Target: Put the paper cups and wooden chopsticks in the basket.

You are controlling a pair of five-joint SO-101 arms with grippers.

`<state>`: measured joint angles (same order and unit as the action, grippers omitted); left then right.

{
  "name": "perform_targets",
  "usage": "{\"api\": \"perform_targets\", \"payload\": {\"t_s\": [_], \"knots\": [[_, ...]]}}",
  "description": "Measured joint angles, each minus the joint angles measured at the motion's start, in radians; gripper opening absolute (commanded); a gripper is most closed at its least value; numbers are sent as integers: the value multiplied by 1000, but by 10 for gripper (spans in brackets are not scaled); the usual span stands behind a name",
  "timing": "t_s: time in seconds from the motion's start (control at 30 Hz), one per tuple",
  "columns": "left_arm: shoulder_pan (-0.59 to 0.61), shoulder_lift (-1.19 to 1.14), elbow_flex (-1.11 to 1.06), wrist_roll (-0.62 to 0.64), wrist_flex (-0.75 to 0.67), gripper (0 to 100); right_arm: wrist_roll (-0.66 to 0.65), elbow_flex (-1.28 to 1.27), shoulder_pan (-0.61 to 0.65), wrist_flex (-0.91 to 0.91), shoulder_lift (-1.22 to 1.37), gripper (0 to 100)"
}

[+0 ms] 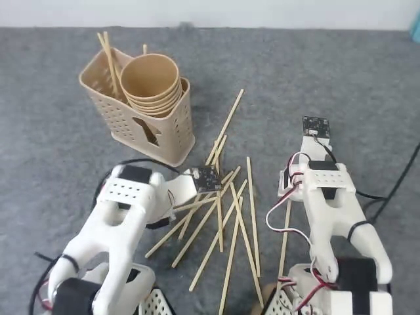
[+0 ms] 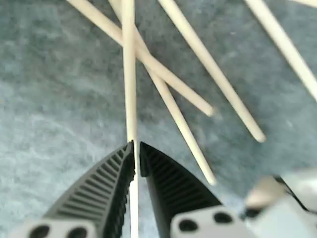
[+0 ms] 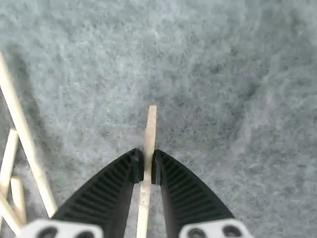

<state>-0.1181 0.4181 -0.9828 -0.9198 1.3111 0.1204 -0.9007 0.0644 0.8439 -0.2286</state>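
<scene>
Grey, felt-like surface is carrying everything. Toward its far left a beige basket is standing, its walls pierced with rows of small holes. A stack of cups is sitting inside it, tilting a little toward the right arm's side. A few chopsticks are poking up out of the basket just beside the stack, at the end farthest from the arms.

Loose chopsticks are lying crisscrossed on the surface between the two arms, near the basket's front wall and overlapping one another in a fan.

In the high view the left arm is reaching into the near edge of this pile. The left hand is pinching the left chopstick: its jaws are narrow, nearly meeting, with the stick running straight out between them. That stick is crossing over two others that are lying on the surface beyond the fingertips.

To the right of the pile, the right arm is hanging over a stick lying apart from the rest. The right hand is gripping the right chopstick close to its end, jaws narrow against both its sides, and a short tip is sticking out past the fingertips over bare surface. Several other sticks are lying off to one side of this hand.
</scene>
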Motion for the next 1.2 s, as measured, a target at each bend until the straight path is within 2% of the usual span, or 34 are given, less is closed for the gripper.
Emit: {"api": "perform_targets", "payload": {"t_s": [0.17,0.3,0.5,0.6,0.83,1.0,1.2], "knots": [[0,8,157,0,193,12,0,0,-3,0,0,8],[-3,118,210,0,293,24,0,0,-3,0,0,8],[-95,290,137,2,308,260,0,0,-2,0,0,8],[-130,296,57,55,226,294,0,0,-5,0,0,8],[-140,219,-104,68,-103,148,0,0,0,0,0,8],[-92,95,-118,68,-302,135,0,0,-3,0,0,8],[-44,-74,-61,68,-321,130,0,0,-2,0,0,8]]}}
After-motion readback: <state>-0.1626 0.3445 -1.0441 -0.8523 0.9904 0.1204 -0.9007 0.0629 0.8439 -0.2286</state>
